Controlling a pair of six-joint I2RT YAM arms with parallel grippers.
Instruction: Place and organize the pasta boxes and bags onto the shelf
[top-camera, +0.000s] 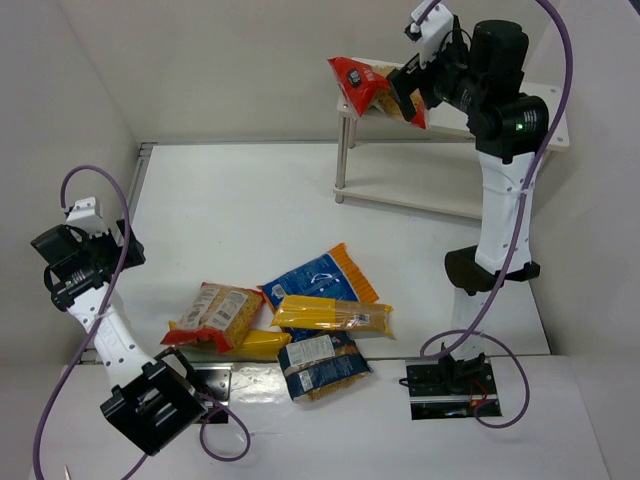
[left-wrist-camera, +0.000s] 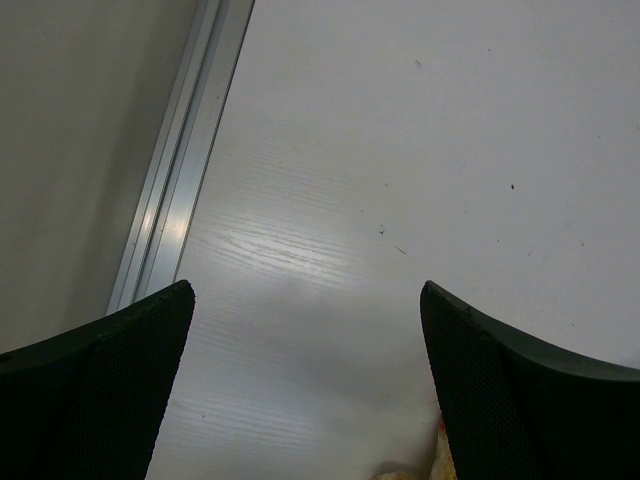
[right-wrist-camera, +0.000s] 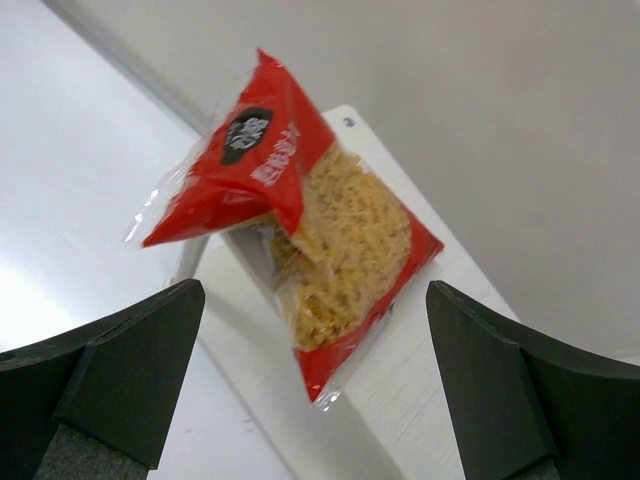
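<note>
Right claw hangs at the shelf's left end, jaws wide apart, gripping nothing. The red pasta bag lies on that end of the shelf's top board, one corner overhanging the edge. Left claw, likewise spread and empty, hovers over bare worktop, well apart from the shelf. The spaghetti packet and blue bag lie heaped with other packets, well short of the shelf.
</note>
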